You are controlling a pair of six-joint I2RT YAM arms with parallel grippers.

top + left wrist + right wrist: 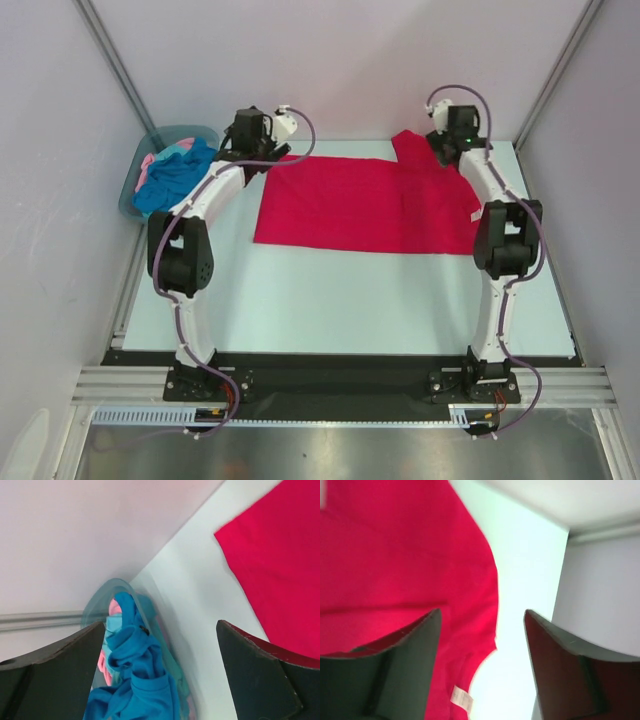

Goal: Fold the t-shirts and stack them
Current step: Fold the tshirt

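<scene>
The crimson-red t-shirt [370, 205] lies flat on the far half of the bench [330, 300], a wide rectangle with 1 sleeve jutting from its far right corner; the turquoise-blue t-shirt [172, 178] and pale pink t-shirt [149, 161] sit crumpled together in the tub [192, 130], far left

**Three shirts, one tub, two arms**

One large crimson-red cloth t-shirt [365, 205] is on the single pale table [330, 300]. There is one grey-teal plastic tub [200, 131]. In its bundle two more shirts can be counted: one turquoise-blue cloth t-shirt [170, 180] and one pale pink cloth t-shirt [149, 160]. One lighter aqua fold [114, 625] shows among them; whether it is a fourth garment cannot be told. The red shirt carries one small white sewn label [461, 700]. Two white-and-black robot arms stand here, the left arm [180, 255] and the right arm [505, 235]. Each ends in one two-finger gripper, the left gripper [161, 625] and the right gripper [482, 612], giving four dark fingers in all.
</scene>
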